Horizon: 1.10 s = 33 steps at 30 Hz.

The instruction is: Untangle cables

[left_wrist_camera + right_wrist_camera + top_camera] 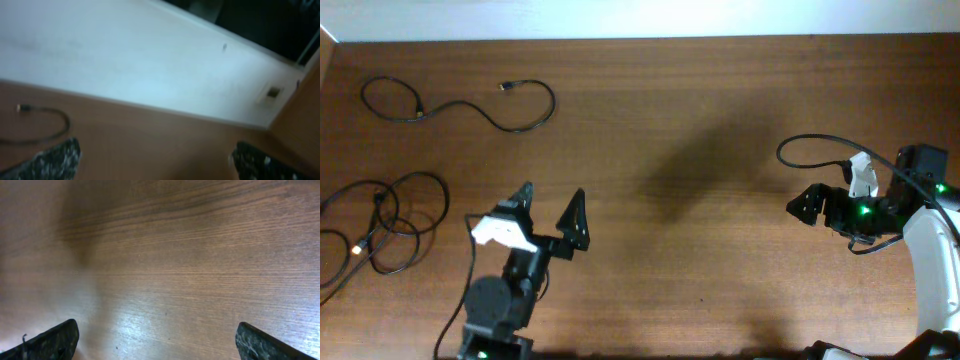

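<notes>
Cables (pixel 380 207) hug left edge of table (pixel 670 150) — left tool (pixel 552 192), right tool (pixel 157 341) agape.

On table (pixel 700 120): loose cable (pixel 461 104) at 10 o'clock; tangle (pixel 395 222) at 9, well apart. Left gripper (pixel 550 206) at 7, right of tangle. Right gripper (pixel 804 206) at 3.

Two robot arms, nothing held.
The left gripper (pixel 551 202) points forward, fingers spread wide; the right gripper (pixel 800 205) (its arm folded) points inward, spread too.

Brown wooden table (pixel 700 150), white wall (pixel 125 65)
</notes>
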Tool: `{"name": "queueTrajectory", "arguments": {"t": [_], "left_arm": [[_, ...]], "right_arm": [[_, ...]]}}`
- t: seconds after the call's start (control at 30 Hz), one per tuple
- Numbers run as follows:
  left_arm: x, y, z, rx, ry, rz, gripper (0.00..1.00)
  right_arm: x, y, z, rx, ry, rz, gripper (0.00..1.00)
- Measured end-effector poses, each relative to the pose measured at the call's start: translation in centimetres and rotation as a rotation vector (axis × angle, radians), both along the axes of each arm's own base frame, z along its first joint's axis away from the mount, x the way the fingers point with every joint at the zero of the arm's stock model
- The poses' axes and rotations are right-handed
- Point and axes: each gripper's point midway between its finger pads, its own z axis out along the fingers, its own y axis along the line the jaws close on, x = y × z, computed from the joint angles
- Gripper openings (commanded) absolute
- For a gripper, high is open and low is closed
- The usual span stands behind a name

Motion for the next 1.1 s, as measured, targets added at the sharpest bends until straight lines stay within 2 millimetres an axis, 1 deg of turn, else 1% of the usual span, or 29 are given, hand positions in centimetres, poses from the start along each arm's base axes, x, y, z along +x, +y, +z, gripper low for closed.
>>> {"name": "queueTrajectory", "arguments": {"t": [0.1,0.17,0.23,0.27,0.33,0.37,0.47,0.57,0.6,0.73,0.9,1.1], "left_arm": [[-0.5,0.9,-1.6,-0.028,-0.052,0.041,0.99],[-0.8,1.6,-3.3,-0.034,-0.053,0.075,0.99],[-0.9,2.6,-5.1,-0.033,-0.01,0.121,0.99],[-0.9,3.0,-5.6,-0.033,0.006,0.142,0.99],[-1.0,3.7,-5.8,-0.039,0.012,0.178,0.98],[-1.1,4.0,-6.1,-0.036,0.026,0.193,0.99],[-1.3,4.8,-8.4,-0.012,0.112,0.23,0.99],[-1.8,5.7,-11.4,0.025,0.23,0.273,0.99],[-1.8,6.0,-11.5,0.028,0.234,0.285,0.98],[-2.0,6.7,-10.3,0.074,0.176,0.315,0.98],[-2.2,7.1,-9.2,0.187,0.118,0.323,0.98],[-2.2,8.1,-9.2,0.264,0.113,0.348,0.99]], "right_arm": [[0.0,0.0,0.0,0.0,0.001,0.0,0.99],[0.0,0.0,0.0,0.0,0.0,0.0,0.99],[0.0,0.0,0.0,0.0,0.0,0.0,0.99],[0.0,0.0,0.0,0.0,0.0,0.0,0.99],[0.0,0.0,0.0,0.0,0.0,0.0,0.99],[0.0,0.0,0.0,0.0,-0.001,0.0,0.99],[0.0,0.0,0.0,0.0,-0.001,0.0,0.99],[0.0,0.0,0.0,0.0,0.0,0.0,0.99],[0.0,0.0,0.0,0.001,0.001,0.0,0.99],[0.0,0.0,0.0,0.0,0.0,0.001,0.99],[0.0,0.0,0.0,0.0,0.0,0.0,0.99],[0.0,0.0,0.0,0.0,-0.001,0.0,0.99]]}}
